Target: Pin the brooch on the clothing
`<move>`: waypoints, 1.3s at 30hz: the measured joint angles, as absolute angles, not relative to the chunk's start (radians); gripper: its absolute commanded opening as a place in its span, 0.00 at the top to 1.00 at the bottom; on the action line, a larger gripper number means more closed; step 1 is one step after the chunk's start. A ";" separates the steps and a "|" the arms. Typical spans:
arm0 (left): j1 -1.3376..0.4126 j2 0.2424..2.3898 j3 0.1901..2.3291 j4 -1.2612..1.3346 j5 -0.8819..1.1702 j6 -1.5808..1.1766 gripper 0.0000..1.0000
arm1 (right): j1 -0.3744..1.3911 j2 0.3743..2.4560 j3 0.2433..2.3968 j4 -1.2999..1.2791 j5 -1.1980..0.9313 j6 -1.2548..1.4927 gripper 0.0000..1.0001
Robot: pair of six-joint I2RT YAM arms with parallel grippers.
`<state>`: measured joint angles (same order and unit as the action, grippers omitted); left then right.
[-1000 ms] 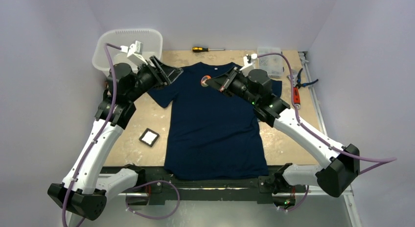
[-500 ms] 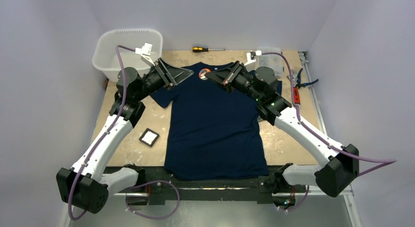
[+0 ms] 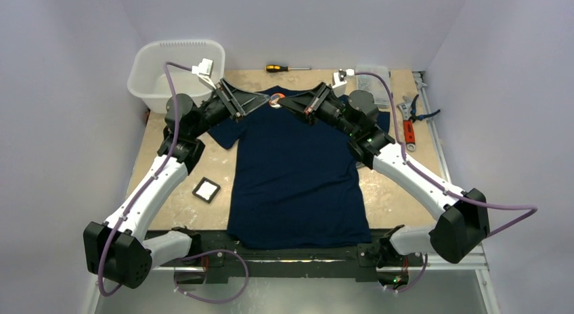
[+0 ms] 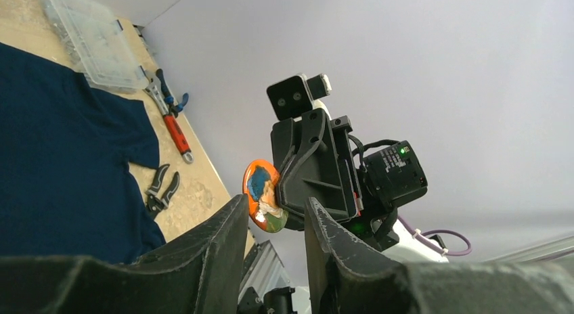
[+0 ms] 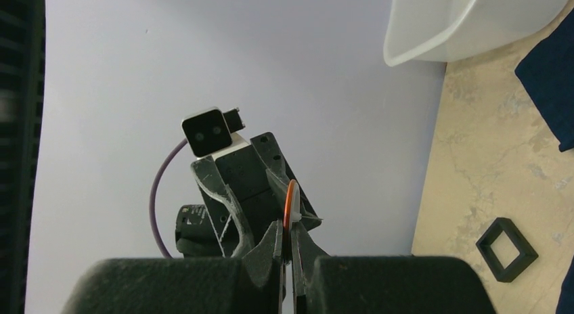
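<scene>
We see one navy T-shirt (image 3: 298, 172) flat on the table. Two grippers are tip to tip above its collar. Right gripper (image 5: 287, 234) pinches the one brooch (image 4: 265, 204) by its edge, off the fabric. Left gripper (image 3: 259, 100) is spread open, facing it.

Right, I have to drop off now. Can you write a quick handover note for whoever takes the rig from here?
Grippers: the right gripper is shut on the rim of the brooch, holding it in the air near the collar of the T-shirt. The left gripper is open, facing the brooch and not gripping it.
Things: the T-shirt lies flat on the table, with nothing pinned to it.
Done: brooch picked up and held between the two arms.
Left: bring it to the cloth and pin it. Whether the pin is open cannot be seen.
</scene>
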<state>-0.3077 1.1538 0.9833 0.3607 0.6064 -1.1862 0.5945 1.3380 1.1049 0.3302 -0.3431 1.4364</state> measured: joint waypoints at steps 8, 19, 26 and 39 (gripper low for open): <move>-0.308 1.161 0.983 0.384 0.611 -1.195 0.65 | 0.594 1.338 1.105 0.352 -0.346 1.441 1.00; -0.308 1.171 0.983 0.347 0.622 -1.185 0.61 | 0.593 1.340 1.105 0.386 -0.355 1.443 1.00; -0.311 1.171 0.983 0.342 0.625 -1.185 0.67 | 0.593 1.345 1.104 0.411 -0.355 1.441 1.00; -0.323 1.171 0.984 0.349 0.627 -1.185 0.83 | 0.593 1.360 1.093 0.429 -0.355 1.438 1.00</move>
<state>-0.3233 1.1713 0.9836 0.3492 0.6273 -1.1847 0.5926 1.3598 1.0927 0.4286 -0.3546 1.4376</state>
